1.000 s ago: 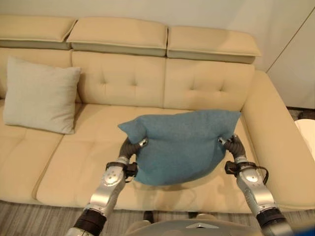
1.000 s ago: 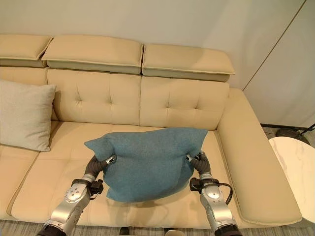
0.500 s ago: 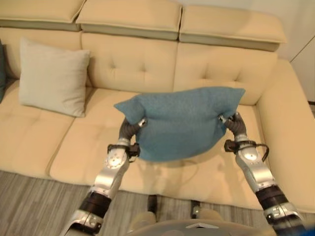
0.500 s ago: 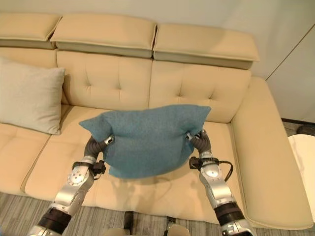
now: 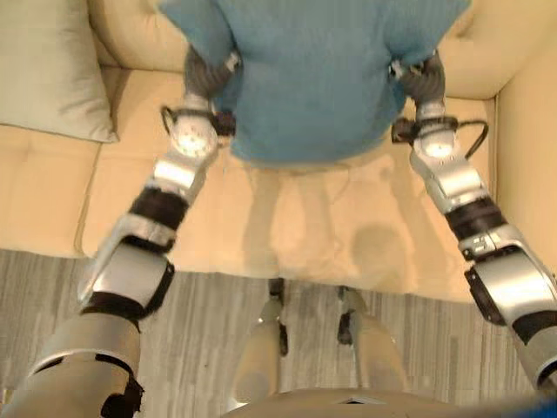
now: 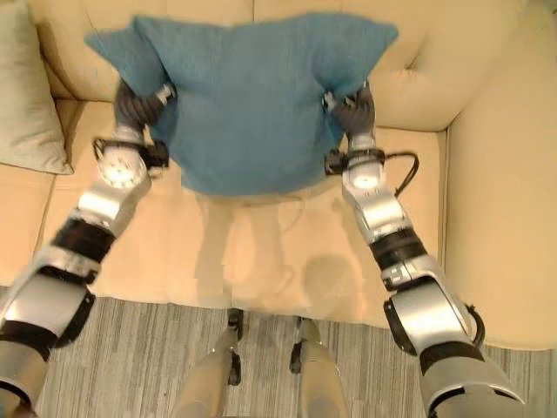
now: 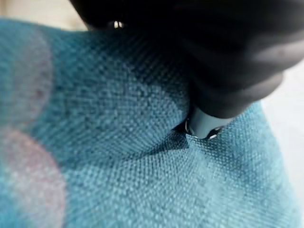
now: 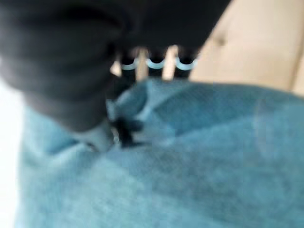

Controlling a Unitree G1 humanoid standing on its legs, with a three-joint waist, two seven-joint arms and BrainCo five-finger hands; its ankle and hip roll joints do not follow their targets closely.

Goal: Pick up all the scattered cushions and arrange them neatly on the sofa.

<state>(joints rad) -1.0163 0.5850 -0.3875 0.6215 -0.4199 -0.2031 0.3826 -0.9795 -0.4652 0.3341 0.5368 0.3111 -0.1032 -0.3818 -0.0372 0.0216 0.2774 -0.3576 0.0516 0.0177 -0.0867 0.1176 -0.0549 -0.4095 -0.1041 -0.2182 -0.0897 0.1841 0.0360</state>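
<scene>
- Carried farther over the seat toward the backrest than a second earlier, the teal woven cushion [image 6: 248, 96] hung between both hands.
- Beige tufted sofa [image 5: 305, 226] lay beneath; no writing was legible.
- Pale cushion [image 5: 48, 70] leaned at the seat's left edge.
- Left hand [image 5: 209, 74] and right hand [image 5: 418, 78] pinched the fabric's sides.

Head stereo views look down on the sofa [image 6: 487, 174]; wrist views press close.

Grey, wood-grain striped plank floor [image 5: 218, 331] along the near edge of the head views, running under the front of the seat, paler toward the left.
</scene>
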